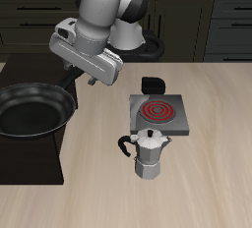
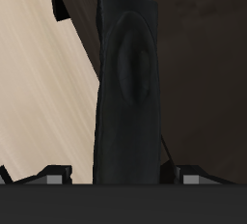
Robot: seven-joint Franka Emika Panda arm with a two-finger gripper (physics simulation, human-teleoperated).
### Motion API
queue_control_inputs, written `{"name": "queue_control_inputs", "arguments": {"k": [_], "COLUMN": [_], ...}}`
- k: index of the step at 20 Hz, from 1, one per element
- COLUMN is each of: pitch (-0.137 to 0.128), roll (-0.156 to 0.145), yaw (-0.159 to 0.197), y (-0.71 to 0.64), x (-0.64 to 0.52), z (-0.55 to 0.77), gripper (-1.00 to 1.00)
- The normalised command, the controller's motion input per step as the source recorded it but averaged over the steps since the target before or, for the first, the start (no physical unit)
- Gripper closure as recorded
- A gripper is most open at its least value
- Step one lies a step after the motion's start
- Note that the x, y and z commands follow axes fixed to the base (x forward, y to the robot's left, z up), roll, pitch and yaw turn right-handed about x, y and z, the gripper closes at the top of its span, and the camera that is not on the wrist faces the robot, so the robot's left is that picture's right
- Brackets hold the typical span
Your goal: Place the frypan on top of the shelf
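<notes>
Frypan (image 1: pixel 34 111) sits on the dark shelf (image 1: pixel 30 163) top, gripper (image 1: pixel 77 73) open around its handle (image 2: pixel 130 83). Light wood table (image 1: pixel 217 134) carries a stove plate (image 1: pixel 159 113) and moka pot (image 1: pixel 148 151) mid-surface, dark cabinets (image 1: pixel 221 21) behind.

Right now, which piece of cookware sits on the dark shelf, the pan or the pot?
The frypan rests on the shelf; the silver moka pot stands on the table, beside the stove.

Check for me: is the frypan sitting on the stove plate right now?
No, the frypan rests on the dark shelf, apart from the stove plate.
</notes>
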Motion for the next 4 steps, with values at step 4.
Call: {"name": "queue_control_inputs", "arguments": {"k": [4], "pitch": [-0.031], "roll": [0.015], "yaw": [0.038], "y": [0.13], "x": [-0.10], "z": [0.05], "gripper": [-1.00]}}
